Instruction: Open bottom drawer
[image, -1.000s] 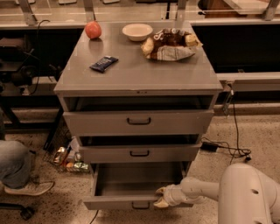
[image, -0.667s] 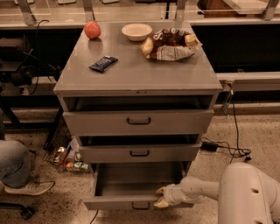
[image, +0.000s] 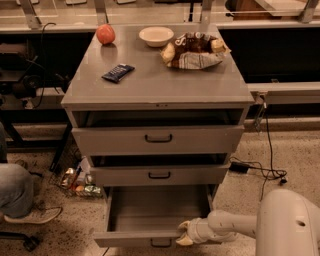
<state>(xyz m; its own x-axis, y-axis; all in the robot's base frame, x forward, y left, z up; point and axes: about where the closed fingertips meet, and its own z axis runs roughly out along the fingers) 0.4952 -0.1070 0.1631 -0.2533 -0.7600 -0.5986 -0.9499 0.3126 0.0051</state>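
Grey bottom drawer (image: 150, 210) stands pulled out, handle fully in view; gripper (image: 183, 234) at its front, jaws' state unclear.

Setting: robotics test lab, not a home. Evidence: grey metal three-drawer cabinet (image: 165, 90) used as bench, standing on a speckled terrazzo floor (image: 295, 150) with long grey rails and dark shelving (image: 280, 50) behind. Black cables and a power brick (image: 239, 167) lie loose on the floor, right of the cabinet. Bench top carries staged props: red apple (image: 105, 34), white bowl (image: 156, 36), brown crinkled chip bag (image: 194, 50), dark blue snack bar (image: 118, 72). Small basket of packaged items (image: 77, 181) on the floor, left. Seated person's jeans-clad knee (image: 15, 187) and sneaker (image: 32, 216) at left edge. White robot arm (image: 280, 225) lower right; gripper (image: 183, 234) at the front edge of the pulled-out lowest grey drawer (image: 150, 210).
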